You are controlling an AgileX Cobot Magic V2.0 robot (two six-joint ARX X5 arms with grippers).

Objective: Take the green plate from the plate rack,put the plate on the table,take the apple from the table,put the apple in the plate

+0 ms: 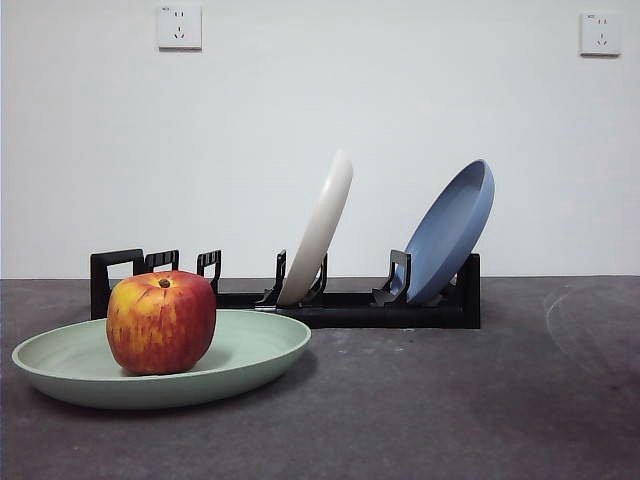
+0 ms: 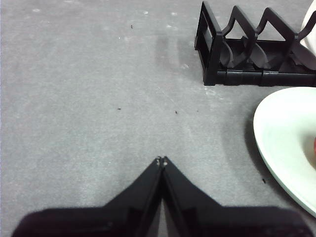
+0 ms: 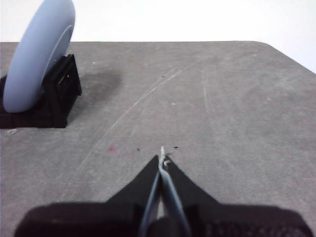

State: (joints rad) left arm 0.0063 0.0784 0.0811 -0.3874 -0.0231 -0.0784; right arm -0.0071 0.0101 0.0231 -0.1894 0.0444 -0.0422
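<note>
Jaws of the left gripper point(image 2: 162, 159) and right gripper point(image 3: 162, 157) are pressed together, empty, above the bench point(image 1: 450, 400); the apple point(image 1: 161, 321) sits in the green plate point(image 1: 250, 350).

Behind the scene stands a plain white painted wall point(image 1: 330, 90), evenly lit and without marks. Two white square plastic wall sockets are fixed high on it: one socket point(image 1: 179, 27) near the upper left, the other socket point(image 1: 600, 33) near the upper right. The flat dark grey, slightly mottled worktop point(image 1: 480, 400) meets the wall in a straight level line. Its surface shows faint curved pale scratches point(image 3: 148, 94) and small dark specks. The light is soft and gives only weak shadows.
</note>
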